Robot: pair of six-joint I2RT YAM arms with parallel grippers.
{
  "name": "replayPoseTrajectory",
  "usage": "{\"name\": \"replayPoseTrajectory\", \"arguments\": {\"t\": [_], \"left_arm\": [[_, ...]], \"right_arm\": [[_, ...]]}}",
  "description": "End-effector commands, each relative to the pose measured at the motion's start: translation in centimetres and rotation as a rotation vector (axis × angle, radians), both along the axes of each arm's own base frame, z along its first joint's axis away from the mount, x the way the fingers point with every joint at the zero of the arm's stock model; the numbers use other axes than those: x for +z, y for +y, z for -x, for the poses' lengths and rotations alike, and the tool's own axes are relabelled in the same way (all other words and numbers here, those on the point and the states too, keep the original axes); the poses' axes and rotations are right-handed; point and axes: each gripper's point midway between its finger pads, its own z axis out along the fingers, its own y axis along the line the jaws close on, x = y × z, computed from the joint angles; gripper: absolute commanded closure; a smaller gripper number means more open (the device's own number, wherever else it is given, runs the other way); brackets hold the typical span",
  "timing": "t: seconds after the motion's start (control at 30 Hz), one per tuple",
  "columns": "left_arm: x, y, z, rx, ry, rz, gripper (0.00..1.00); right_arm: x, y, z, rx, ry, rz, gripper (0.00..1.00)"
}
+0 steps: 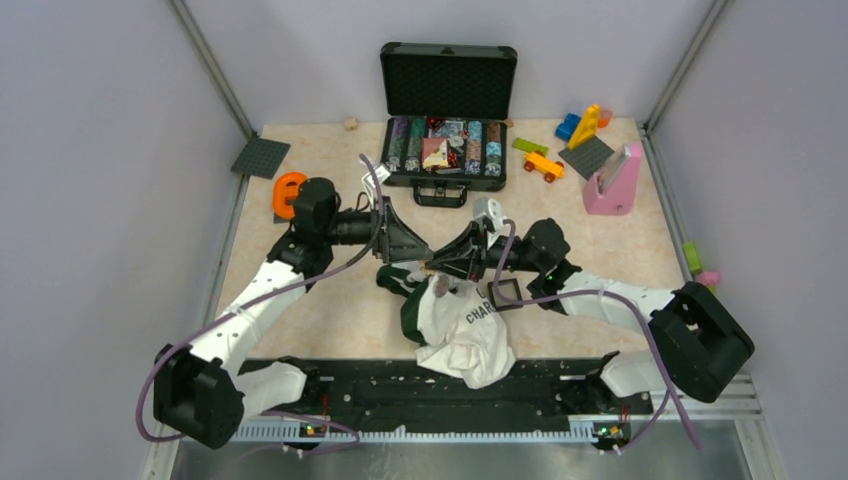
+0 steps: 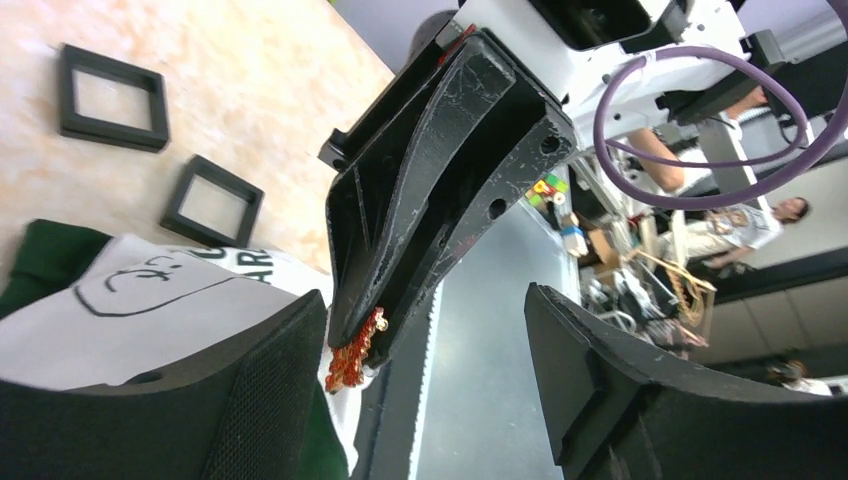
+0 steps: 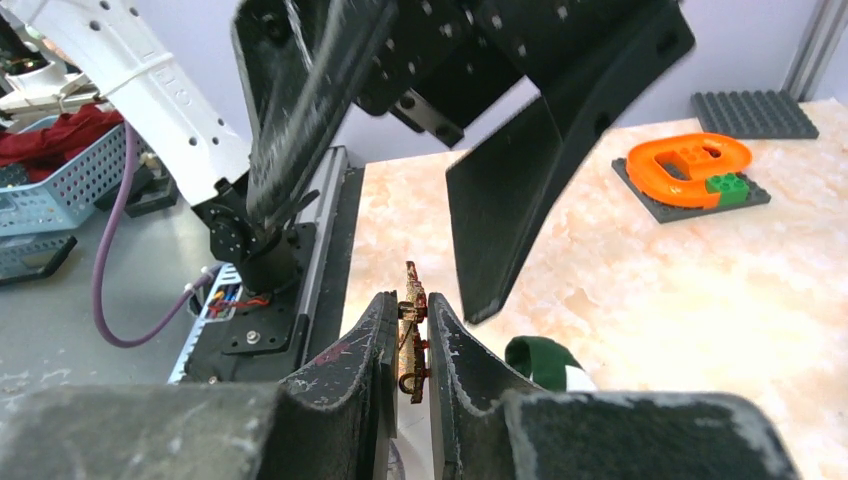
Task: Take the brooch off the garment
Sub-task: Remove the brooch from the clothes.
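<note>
The brooch (image 3: 411, 335), a tiny orange-red and gold pin, is clamped between my right gripper's (image 3: 411, 322) fingers, which are shut on it. It also shows in the left wrist view (image 2: 350, 358), sticking out of the right gripper's tips right beside the white cloth. The garment (image 1: 465, 330) is white with green trim and lies crumpled in front of the arms; it also shows in the left wrist view (image 2: 130, 310). My left gripper (image 2: 430, 390) is open and empty, its jaws spread wide around the right gripper's tips. In the top view the left gripper (image 1: 418, 254) and the right gripper (image 1: 437, 266) meet over the garment's far edge.
An open black case of poker chips (image 1: 445, 150) stands at the back. An orange letter "e" on a grey plate (image 1: 288, 195) lies left. A toy car (image 1: 543, 165), bricks and a pink object (image 1: 612, 180) lie back right. A black square frame (image 1: 505, 293) lies by the right arm.
</note>
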Motion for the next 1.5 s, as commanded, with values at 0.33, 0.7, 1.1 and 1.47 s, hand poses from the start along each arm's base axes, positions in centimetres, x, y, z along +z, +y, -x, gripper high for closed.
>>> {"name": "replayPoseTrajectory", "arguments": {"t": [0.33, 0.7, 1.1, 1.47], "left_arm": [[0.2, 2.9, -1.9, 0.274, -0.187, -0.024, 0.17], [0.1, 4.2, -1.7, 0.38, -0.285, -0.005, 0.22], [-0.8, 3.3, -1.3, 0.301, -0.256, 0.025, 0.35], [0.0, 2.4, -0.6, 0.228, -0.251, 0.111, 0.48]], "right_arm": [[2.6, -1.1, -0.8, -0.1, 0.022, -0.043, 1.0], [4.0, -2.0, -1.5, -0.167, 0.084, -0.055, 1.0], [5.3, -1.9, -1.4, -0.159, 0.156, -0.076, 1.0], [5.7, -1.4, -0.7, -0.096, 0.19, -0.092, 1.0]]}}
